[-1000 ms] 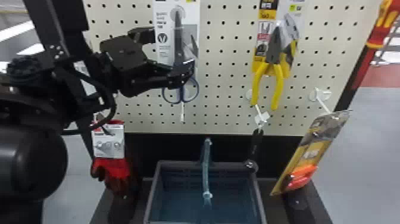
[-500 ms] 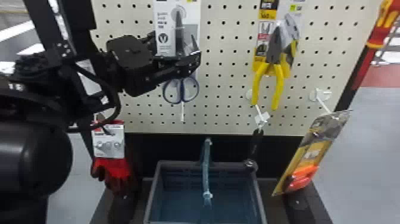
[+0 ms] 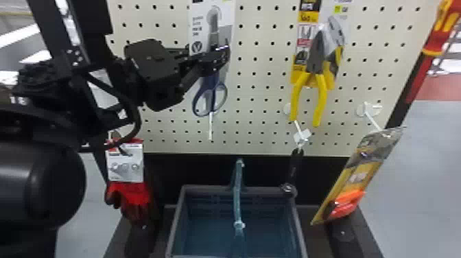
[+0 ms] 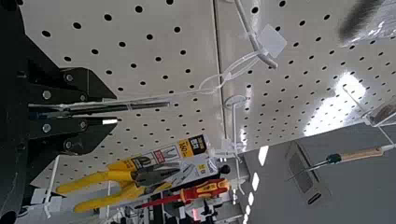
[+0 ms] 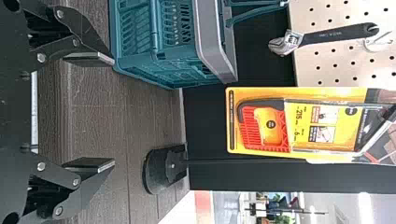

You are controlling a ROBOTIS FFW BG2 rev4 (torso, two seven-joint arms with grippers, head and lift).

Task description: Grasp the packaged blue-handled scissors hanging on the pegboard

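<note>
While the packaged blue-handled scissors [image 3: 212,84] are hanging upright at the pegboard [image 3: 260,103], the left hand [image 3: 225,52] is gripping them between its two fingers above the handles. The yellow-handled pliers [image 3: 319,97] are hanging to their right. The right hand [image 5: 112,112] is waiting partly open.

1. Yellow-handled pliers [image 3: 319,99] hang against their card, handles down.
2. Below them, an adjustable wrench [image 3: 296,164] dangles head down.
3. Over to the right there's a packaged tool [image 3: 346,202] with an orange handle at its lower end.
4. Red-and-black gloves [image 3: 133,195] hang under a white card.
5. A teal basket [image 3: 205,189] with a grey rim sits between gloves and packaged tool.
6. That red-and-yellow handle [image 3: 442,27] is probably a screwdriver's.
</note>
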